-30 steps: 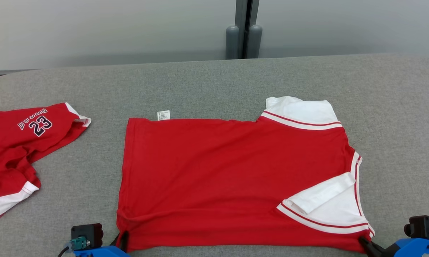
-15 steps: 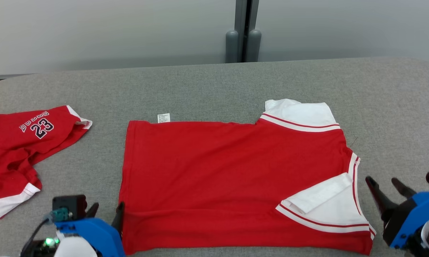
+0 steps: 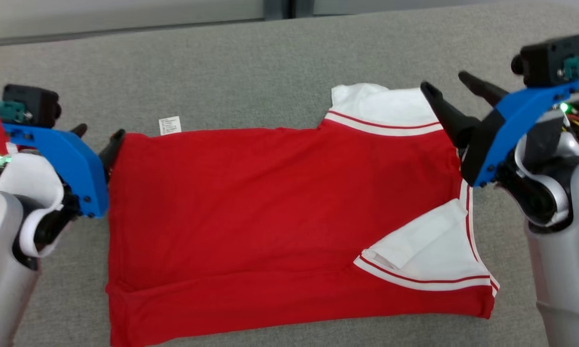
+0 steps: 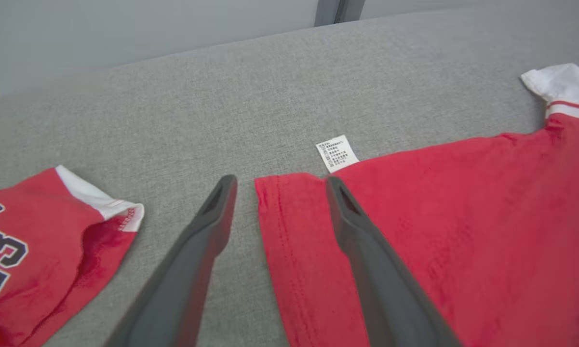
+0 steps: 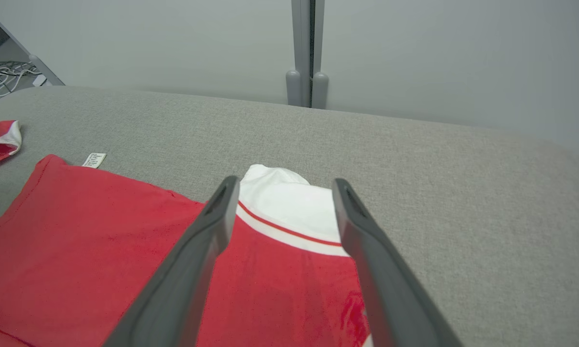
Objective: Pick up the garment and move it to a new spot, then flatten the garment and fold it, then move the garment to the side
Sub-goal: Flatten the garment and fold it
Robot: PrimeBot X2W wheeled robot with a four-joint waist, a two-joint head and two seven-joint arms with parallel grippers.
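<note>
At far corners of the shirt (image 3: 270, 202), your left gripper (image 3: 99, 132) and right gripper (image 3: 443, 82) both gape, empty. Shirt flat on table (image 3: 270, 62). Left wrist view gives you a "23" jersey (image 4: 38, 241) nearby; right wrist view, the white sleeve (image 5: 284, 207) between fingers.

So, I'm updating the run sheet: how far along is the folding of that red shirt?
Done: the red shirt lies spread flat on the grey table, its near white sleeve turned in over the body. In hand: the left gripper at the far hem corner and the right gripper above the far white sleeve, both open, gripping nothing. Remaining: the other folds, then moving it aside.
</note>
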